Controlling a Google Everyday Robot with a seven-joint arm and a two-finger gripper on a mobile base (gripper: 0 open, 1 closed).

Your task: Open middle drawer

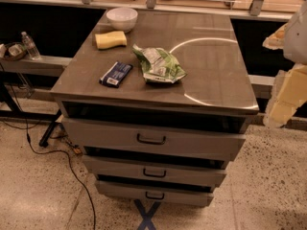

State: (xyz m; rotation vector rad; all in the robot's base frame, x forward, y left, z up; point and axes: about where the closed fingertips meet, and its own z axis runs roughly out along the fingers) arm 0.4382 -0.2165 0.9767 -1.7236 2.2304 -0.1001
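The single camera looks down from high, facing the cabinet (pixel 216 71) rather near, left of the gripper (pixel 288 87), which is at the right border.

The gripper (pixel 288 95) hangs right of the cabinet (pixel 216 71). Down-left of it, the middle drawer (pixel 187 173) lies between two others.

I see the middle drawer (pixel 192 175): shallow grey front, small dark loop handle (pixel 154 172) at centre, level, second of three; end effector (pixel 287 92) well apart, right edge.
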